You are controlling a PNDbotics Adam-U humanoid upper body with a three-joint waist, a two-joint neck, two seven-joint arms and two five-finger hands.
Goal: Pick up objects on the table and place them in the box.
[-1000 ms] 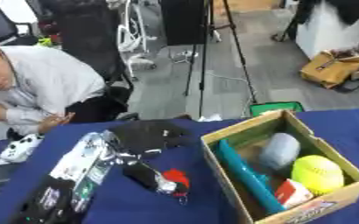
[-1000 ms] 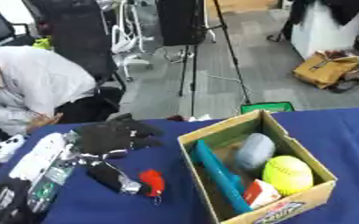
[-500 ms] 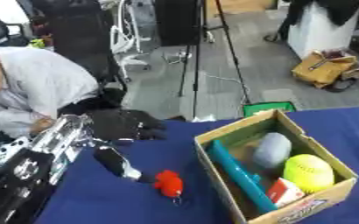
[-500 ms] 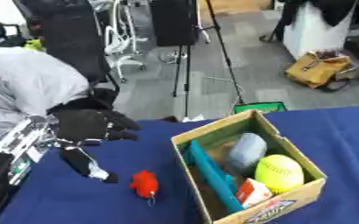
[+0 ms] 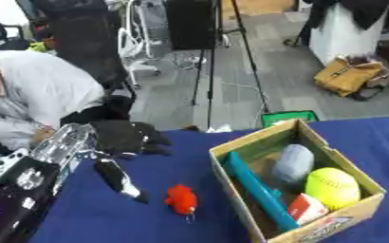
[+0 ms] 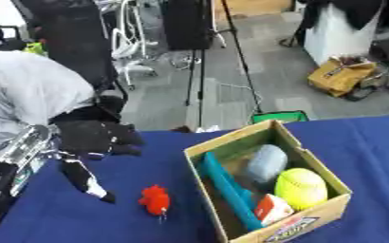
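Both head eyes look down and forward over the counter (image 5: pixel 148 223), sharing the box (image 6: pixel 231 144); right eye's view sits slightly rightward.

Beyond the blue-covered table (image 5: pixel 131 218) we see grey floor (image 5: pixel 273 85) running back into the room. A black tripod stand (image 5: pixel 213 57) rises from the floor just behind the table's far edge. Left of the tripod stands a dark office chair (image 5: pixel 86 42); right of it, well apart, a tan bag (image 5: pixel 347 76) lies on the floor. A green bin (image 6: pixel 277 116) sits near the tripod's foot.
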